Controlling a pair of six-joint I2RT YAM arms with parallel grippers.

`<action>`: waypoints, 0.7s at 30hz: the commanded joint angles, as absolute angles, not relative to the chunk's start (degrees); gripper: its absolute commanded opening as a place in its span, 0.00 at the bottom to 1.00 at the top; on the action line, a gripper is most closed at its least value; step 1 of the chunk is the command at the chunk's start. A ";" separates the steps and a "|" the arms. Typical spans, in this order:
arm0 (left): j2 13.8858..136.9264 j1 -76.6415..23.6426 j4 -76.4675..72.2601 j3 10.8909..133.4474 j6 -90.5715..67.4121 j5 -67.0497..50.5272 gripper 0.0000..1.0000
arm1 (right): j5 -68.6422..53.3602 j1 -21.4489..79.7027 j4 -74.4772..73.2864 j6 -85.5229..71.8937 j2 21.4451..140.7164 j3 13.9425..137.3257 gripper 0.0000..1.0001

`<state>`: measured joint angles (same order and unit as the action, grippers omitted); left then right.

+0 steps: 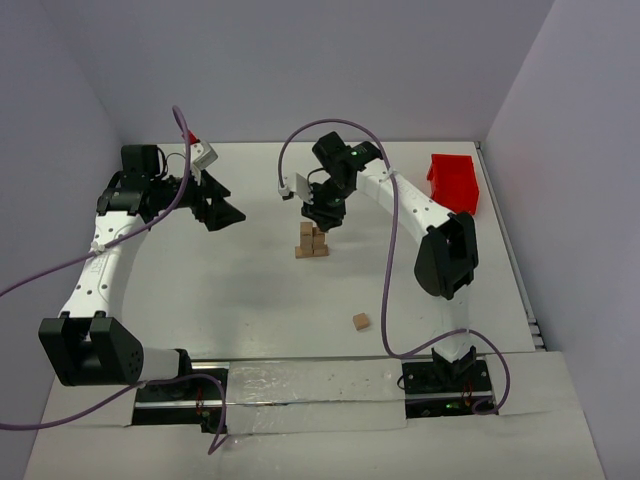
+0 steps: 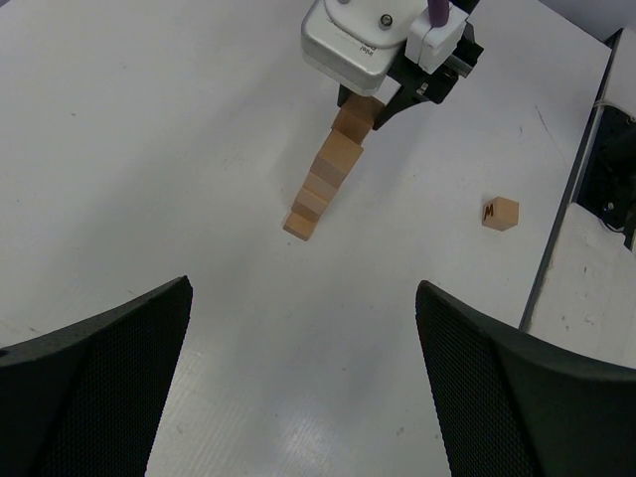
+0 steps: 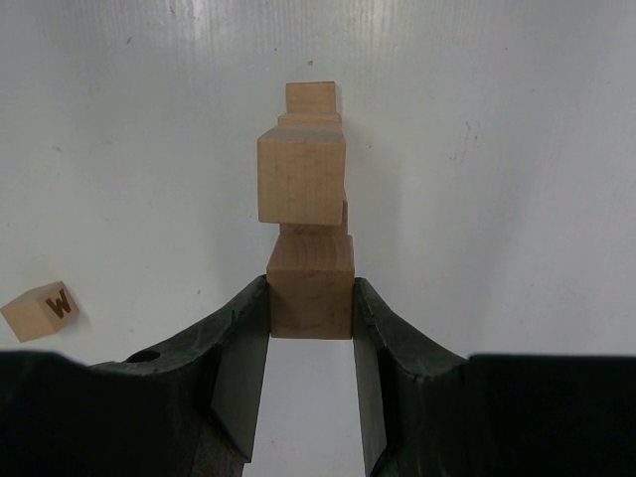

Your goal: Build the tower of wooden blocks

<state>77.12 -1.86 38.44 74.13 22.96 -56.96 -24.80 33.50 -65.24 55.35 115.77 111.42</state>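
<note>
At the centre of the desk (image 1: pixel 250 300), the right gripper (image 3: pixel 311 295), clamped on a wood block (image 3: pixel 310 283), holds it over the tower (image 1: pixel 312 241) for stacking; the left gripper (image 2: pixel 303 288) waits wide open, empty, at ten o'clock; a lettered block (image 1: pixel 360 321) lies spare at five.

Wood blocks: the tower (image 1: pixel 312 241) shows at least four stacked cubes; overlap prevents an exact count. One held cube (image 3: pixel 310 288) sits at the tower's top, in the right gripper (image 3: pixel 310 300). One loose cube (image 1: pixel 361 321) lies well apart from the tower, on its near side. Red bin (image 1: pixel 455 183): one, right of the tower. Grippers: two, counting the left gripper (image 2: pixel 303 288).
</note>
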 commanded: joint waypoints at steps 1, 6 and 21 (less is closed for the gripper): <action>77.36 -2.38 38.51 76.89 23.74 -57.48 0.99 | -25.40 33.66 -65.92 55.20 116.58 114.27 0.10; 77.43 -2.46 38.76 76.73 23.91 -57.40 0.99 | -25.49 33.75 -65.92 55.11 116.98 114.35 0.11; 77.45 -2.72 39.24 76.75 24.50 -56.89 0.99 | -25.10 34.14 -65.46 54.76 117.33 114.28 0.13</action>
<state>77.60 -2.29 38.83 74.15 23.21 -56.28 -24.69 33.61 -65.23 55.13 116.75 111.55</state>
